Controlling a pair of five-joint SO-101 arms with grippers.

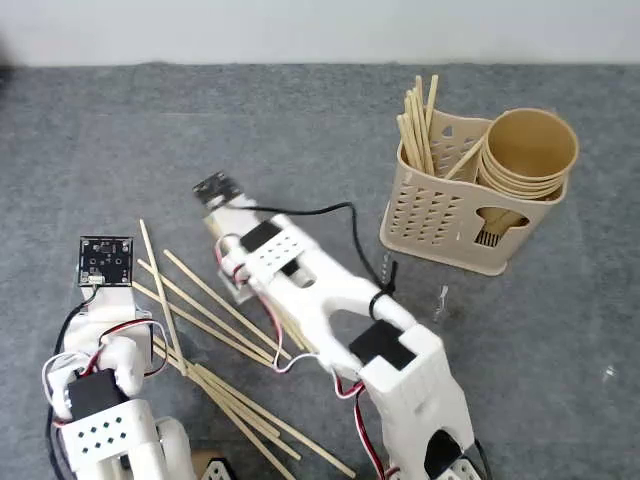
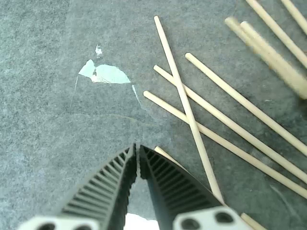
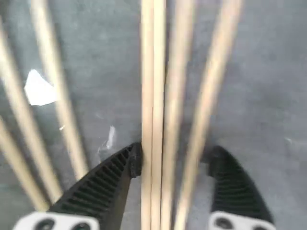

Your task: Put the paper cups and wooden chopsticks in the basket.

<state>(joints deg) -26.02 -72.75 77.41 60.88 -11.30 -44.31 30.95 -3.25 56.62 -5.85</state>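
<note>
straddling the loose chopsticks (image 3: 152, 96) is where the right gripper (image 3: 176, 151) stands, jaws wide apart and low over the grey mat (image 1: 300, 130); several sticks run lengthwise between them and a close-lying pair sits just against one finger; nothing is pinched yet; the sticks lie fanned on the mat between the two arms, some crossing one another; i judge the step in hand to be the pick; to do it well i would shut on that tight pair alone, near its middle so it lifts level, rather than rake in every stick between the jaws, since a loose bundle is likely to splay or slip; the basket (image 1: 440, 215) stands well apart from the pile, at the far right of the high view, already holding the stacked paper cups (image 1: 530, 150) in one compartment and upright chopsticks (image 1: 418, 125) in the other; the sticks would need tipping on end to drop in beside those, and the cups' rim next to them could catch a long stick; the left gripper (image 2: 136, 148) has its jaws pressed together on nothing, just beside some of the loose sticks, and might hinder a wide swing; a black cable (image 1: 330, 210) loops by the right arm; a pale torn patch (image 2: 103, 74) marks the mat nearby.
</note>
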